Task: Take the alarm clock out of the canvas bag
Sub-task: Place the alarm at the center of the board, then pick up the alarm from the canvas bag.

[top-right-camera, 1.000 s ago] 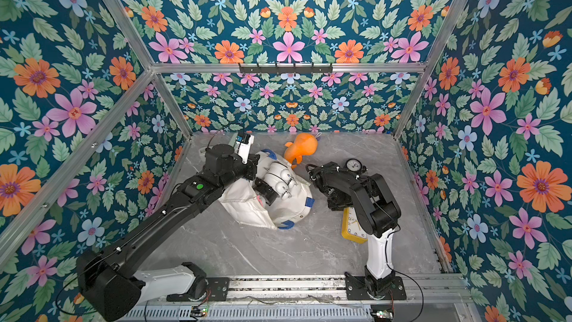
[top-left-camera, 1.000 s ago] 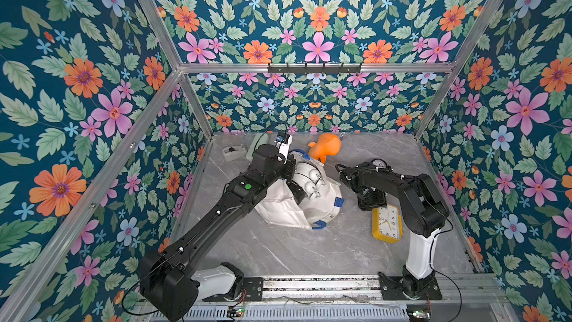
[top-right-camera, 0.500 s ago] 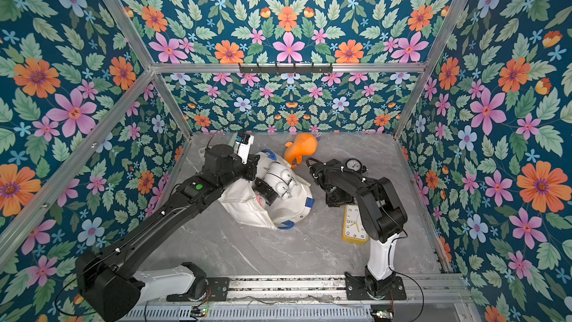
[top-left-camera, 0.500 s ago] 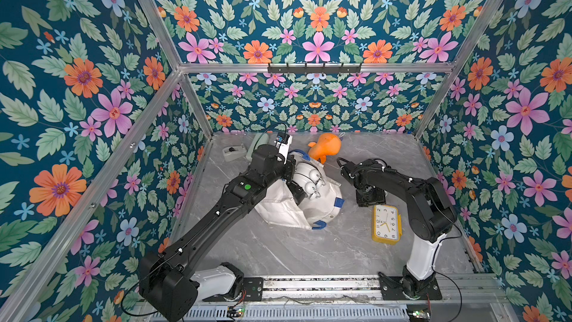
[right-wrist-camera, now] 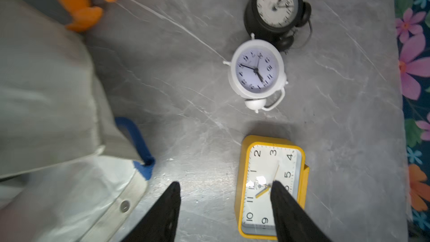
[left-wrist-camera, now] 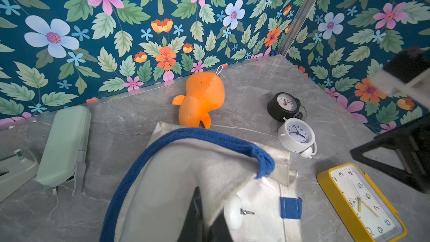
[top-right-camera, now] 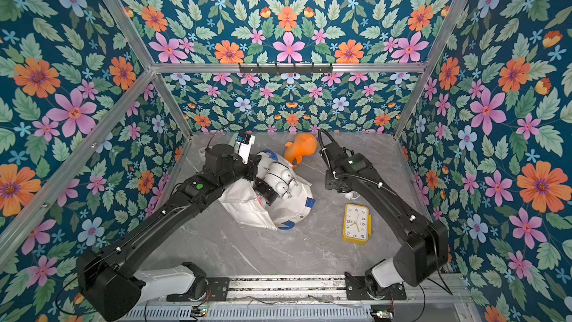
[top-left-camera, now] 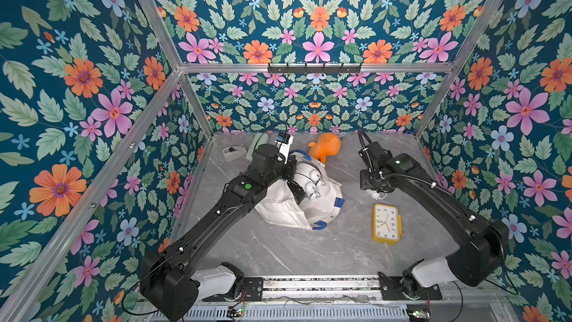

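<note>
- Pinching a fold of the canvas bag (left-wrist-camera: 174, 171), the left pincer (left-wrist-camera: 207, 213) is seen clamped shut on the off-white cloth, which is drawn up from the grey tabletop (top-left-camera: 294, 252).
- A blue strap (left-wrist-camera: 186, 136) is looped over the raised cloth just beyond the black fingers (left-wrist-camera: 194, 208). A white round piece with a small metal key (left-wrist-camera: 233, 210) is seen right beside them. Whether it lies inside the bag cannot be told.
- The right pincer (right-wrist-camera: 224, 189) is held above the table with its fingers spread wide and nothing gripped between them. In its wrist view one finger (right-wrist-camera: 286, 206) is seen across the face of the yellow alarm clock (right-wrist-camera: 260, 164).
- The yellow alarm clock is laid flat, face up, outside the bag, on bare tabletop on the right arm's side and apart from the cloth.
- A white alarm clock (right-wrist-camera: 257, 71) and a black alarm clock (right-wrist-camera: 277, 3) are found farther back, also outside the bag, close against each other. In both top views they are almost wholly covered by the right arm (top-left-camera: 433, 193).
- An orange plush toy (left-wrist-camera: 202, 98) is laid by the back wall, just beside the bag's far edge.
- A pale green case (left-wrist-camera: 65, 145) and a tape dispenser (top-left-camera: 233, 152) are set in the far corner on the left arm's side, partly hidden in the top views by the left arm (top-left-camera: 235, 199).
</note>
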